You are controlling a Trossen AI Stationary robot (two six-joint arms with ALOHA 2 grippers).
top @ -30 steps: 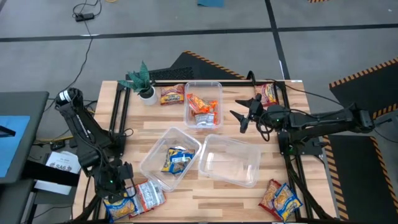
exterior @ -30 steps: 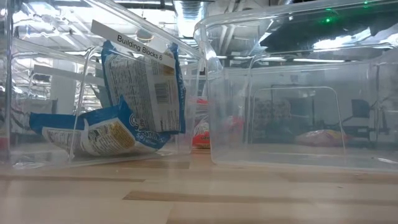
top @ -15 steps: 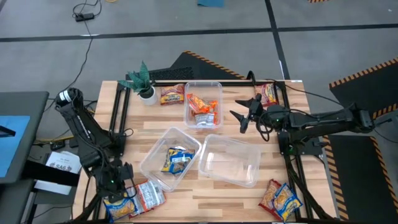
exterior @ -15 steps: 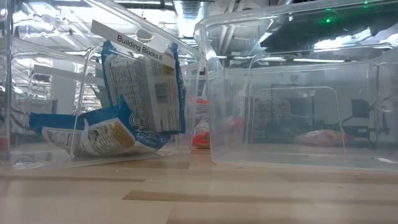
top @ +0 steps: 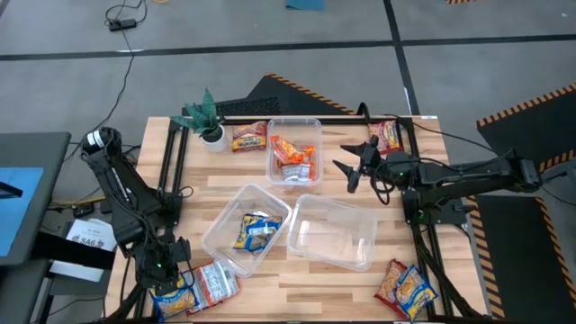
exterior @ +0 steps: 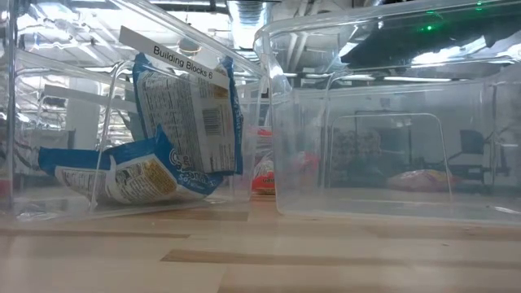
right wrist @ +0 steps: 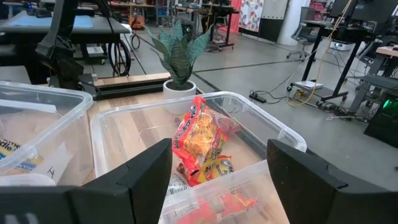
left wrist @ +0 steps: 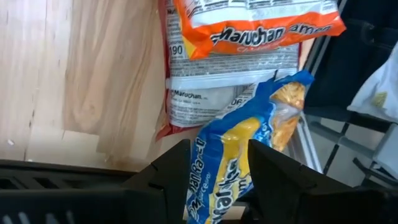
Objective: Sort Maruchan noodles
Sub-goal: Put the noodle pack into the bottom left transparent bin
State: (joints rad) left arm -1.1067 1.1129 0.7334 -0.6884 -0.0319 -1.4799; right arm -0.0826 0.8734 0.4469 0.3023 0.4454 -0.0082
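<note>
A yellow-and-blue Maruchan packet sits below the fingers of my left gripper, which is part open over the table's near left corner. Beyond it lie a silver-and-red packet and an orange packet. More yellow-and-blue packets lie in the near left tub, and orange ones in the far tub. My right gripper hangs open above the table, right of the far tub, with nothing between its fingers. My left gripper hovers over the yellow-and-blue packet with its two fingers apart, slanting down from above. The fingers point down at the packet, which reaches out beyond their tips. Its far crimped end sticks out over the silver-and-red packet. Whether it is clear of the table I cannot tell.
An empty clear tub stands at the near middle. A potted plant and an orange packet are at the far left, a red packet at the far right, and two packets at the near right corner.
</note>
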